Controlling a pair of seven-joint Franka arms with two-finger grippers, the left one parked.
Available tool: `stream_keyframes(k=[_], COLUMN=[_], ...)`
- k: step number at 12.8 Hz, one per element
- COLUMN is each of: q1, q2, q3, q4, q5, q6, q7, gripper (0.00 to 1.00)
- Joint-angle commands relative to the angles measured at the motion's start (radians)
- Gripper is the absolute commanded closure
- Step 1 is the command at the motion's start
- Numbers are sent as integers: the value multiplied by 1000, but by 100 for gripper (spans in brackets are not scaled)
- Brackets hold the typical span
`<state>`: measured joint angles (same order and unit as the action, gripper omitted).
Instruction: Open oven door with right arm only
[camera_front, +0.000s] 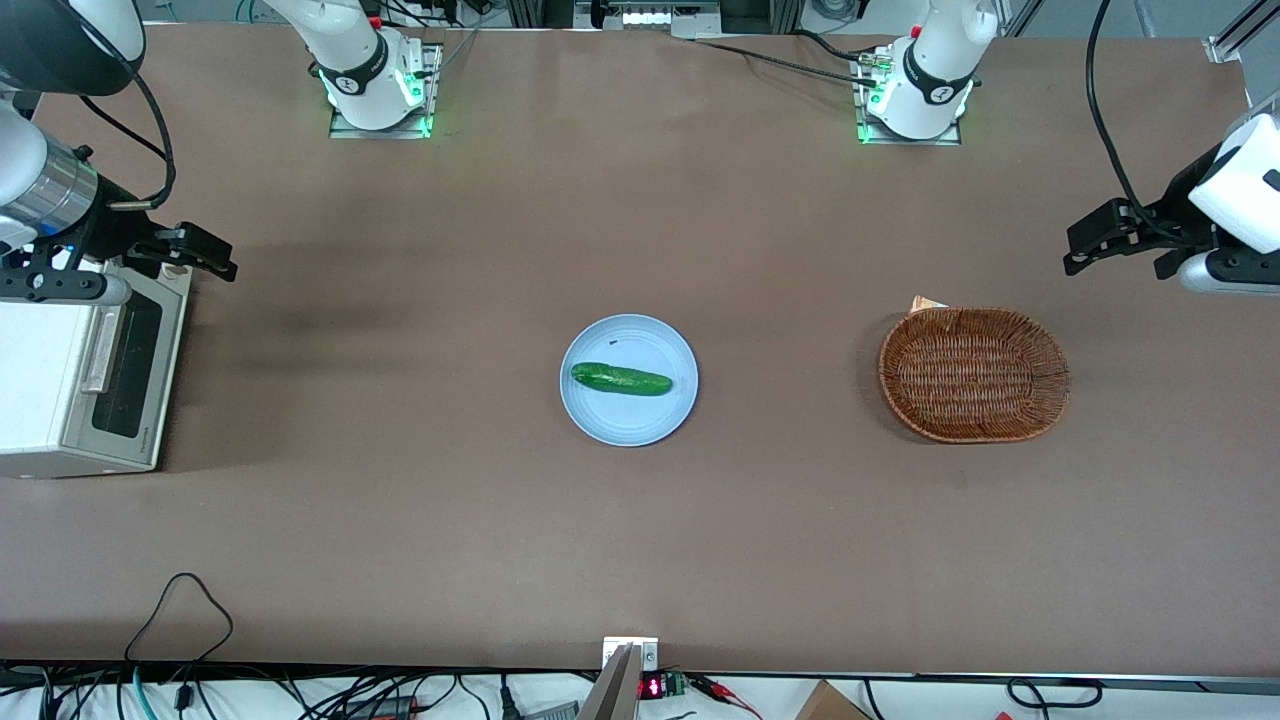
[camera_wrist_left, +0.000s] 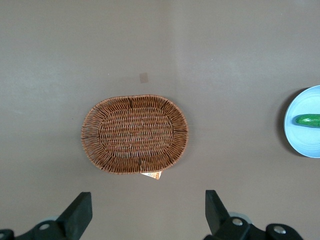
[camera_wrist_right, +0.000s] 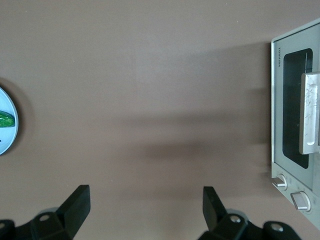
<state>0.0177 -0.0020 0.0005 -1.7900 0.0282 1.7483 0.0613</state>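
The white toaster oven (camera_front: 40, 390) stands at the working arm's end of the table. Its silver-grey oven door (camera_front: 125, 370) with dark glass and a bar handle (camera_front: 100, 350) is closed. The door also shows in the right wrist view (camera_wrist_right: 295, 112), with its handle (camera_wrist_right: 310, 112) and two knobs (camera_wrist_right: 290, 192). The right arm (camera_front: 40, 190) hangs above the oven's end farther from the front camera. My gripper (camera_front: 200, 255) is open and empty, above bare table just off the door's upper corner. In the right wrist view the gripper (camera_wrist_right: 146, 205) holds nothing.
A light blue plate (camera_front: 600, 410) with a green cucumber (camera_front: 620, 379) lies mid-table; the plate shows in the right wrist view (camera_wrist_right: 5, 142). A wicker basket (camera_front: 973, 373) lies toward the parked arm's end. Cables run along the table's near edge.
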Motion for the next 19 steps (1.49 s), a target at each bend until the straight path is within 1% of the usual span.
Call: stream_keyframes(k=[1,11,12,13,14,15,16,17,19], q1=[-8,-8,-8,-8,-8,-10,-19,-21,-19], q2=[13,31,34,36,36,36,40,51,56], q3=[1,0,0,0,0,-2,-4,-4,-2], q4=[30,44,44,44,46,49,60,66,72], q5=[18,18,18,18,18,28,54,55,52], q6=[-41,-49,-49,-49,-50,-61,-76,-78,-78], q7=[0,15,14,17,5,9,0,-3,-1], gripper=[0,0,2,35,63,82,89,94,97])
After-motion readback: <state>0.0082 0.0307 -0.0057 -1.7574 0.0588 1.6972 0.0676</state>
